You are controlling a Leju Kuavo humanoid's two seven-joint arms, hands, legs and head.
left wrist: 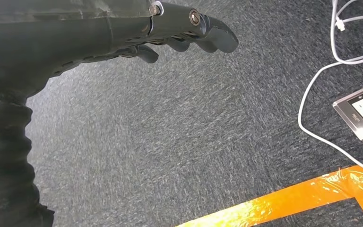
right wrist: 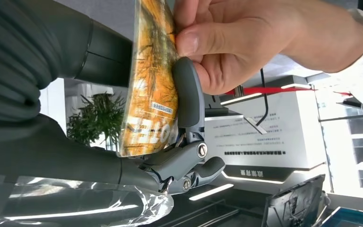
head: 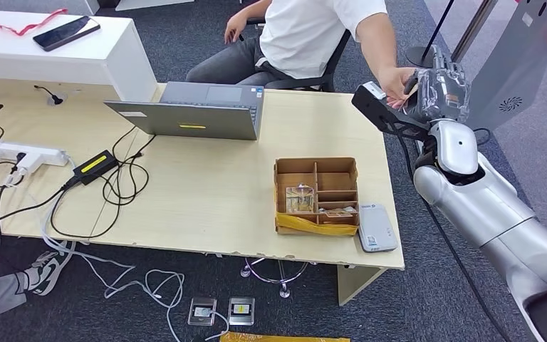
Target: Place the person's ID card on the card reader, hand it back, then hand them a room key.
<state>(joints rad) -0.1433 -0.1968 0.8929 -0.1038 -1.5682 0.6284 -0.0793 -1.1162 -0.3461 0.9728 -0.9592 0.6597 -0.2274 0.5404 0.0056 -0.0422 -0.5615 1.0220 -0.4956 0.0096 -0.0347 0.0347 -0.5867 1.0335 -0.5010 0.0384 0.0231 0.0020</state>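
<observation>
Beyond the desk's [head: 214,192] far right corner, the right hand [right wrist: 189,118] pinches a card [right wrist: 151,80] that a person's hand [right wrist: 246,42] also grips; left hand [left wrist: 184,28] hangs empty, fingers loosely apart

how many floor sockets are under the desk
2: both floor sockets sit side by side on the carpet below the desk's front edge, one left of the other. More may be hidden under the desk.

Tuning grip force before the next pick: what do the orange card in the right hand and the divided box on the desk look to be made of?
The orange card looks like glossy plastic or laminate: thin, printed, with sheen along its face. The right hand and a person's hand both pinch it. The divided box looks like matte brown corrugated cardboard, with raw edges and thin partition strips.
</observation>
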